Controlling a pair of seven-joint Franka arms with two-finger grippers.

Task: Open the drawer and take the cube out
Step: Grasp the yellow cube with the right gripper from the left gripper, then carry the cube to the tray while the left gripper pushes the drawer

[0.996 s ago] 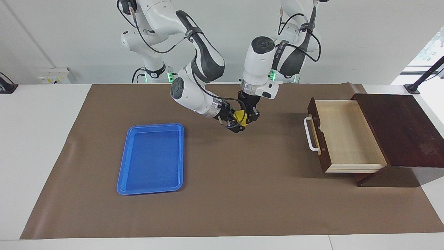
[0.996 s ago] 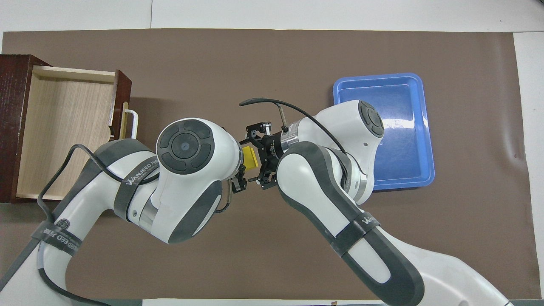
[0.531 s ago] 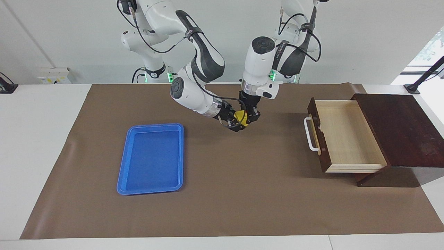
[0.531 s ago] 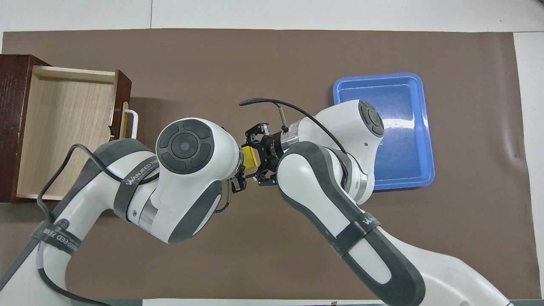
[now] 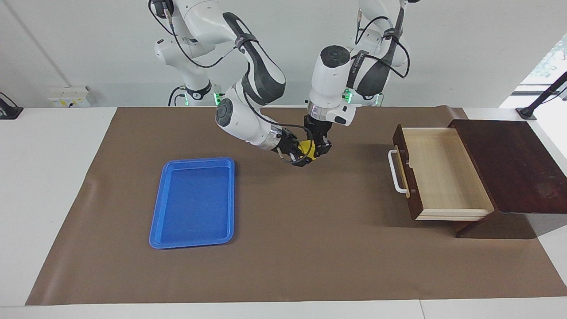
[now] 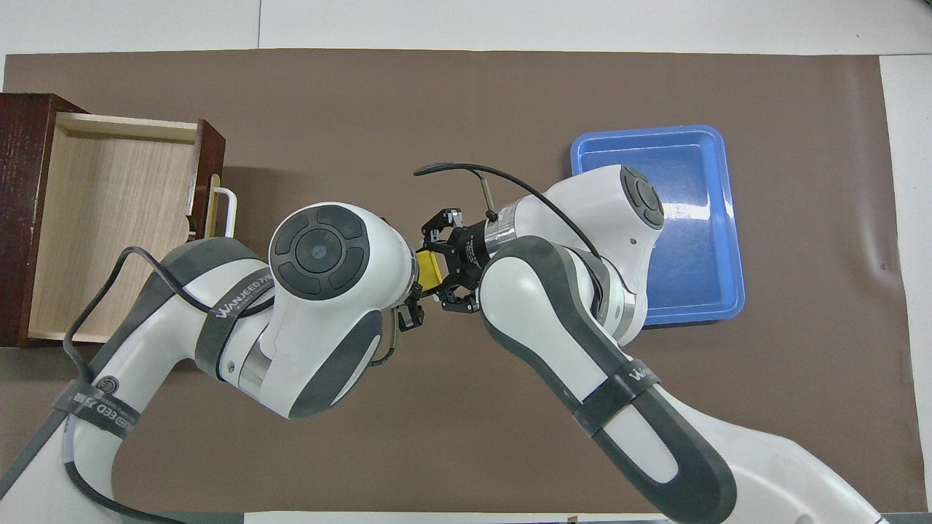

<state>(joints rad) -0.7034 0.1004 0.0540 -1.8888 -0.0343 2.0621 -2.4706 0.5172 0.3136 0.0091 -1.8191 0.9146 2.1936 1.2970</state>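
The yellow cube [image 5: 308, 149] hangs in the air over the middle of the brown mat; it also shows in the overhead view [image 6: 429, 269]. My left gripper [image 5: 320, 148] points straight down and is shut on the cube. My right gripper [image 5: 303, 156] comes in sideways from the tray's end, with its fingers shut on the cube from above and below. The drawer [image 5: 409, 195] stands pulled out at the left arm's end of the table. Its pale wood inside holds nothing, and its white handle [image 5: 395, 170] faces the middle of the table.
A flat blue tray [image 5: 195, 201] lies on the mat at the right arm's end. The dark brown cabinet [image 5: 514, 164] that houses the drawer stands at the table's edge. A brown mat [image 5: 283, 248] covers the table.
My right gripper's fingers have drawn closer around the cube, and its wrist has shifted slightly. The left gripper and the cube have stayed almost still.
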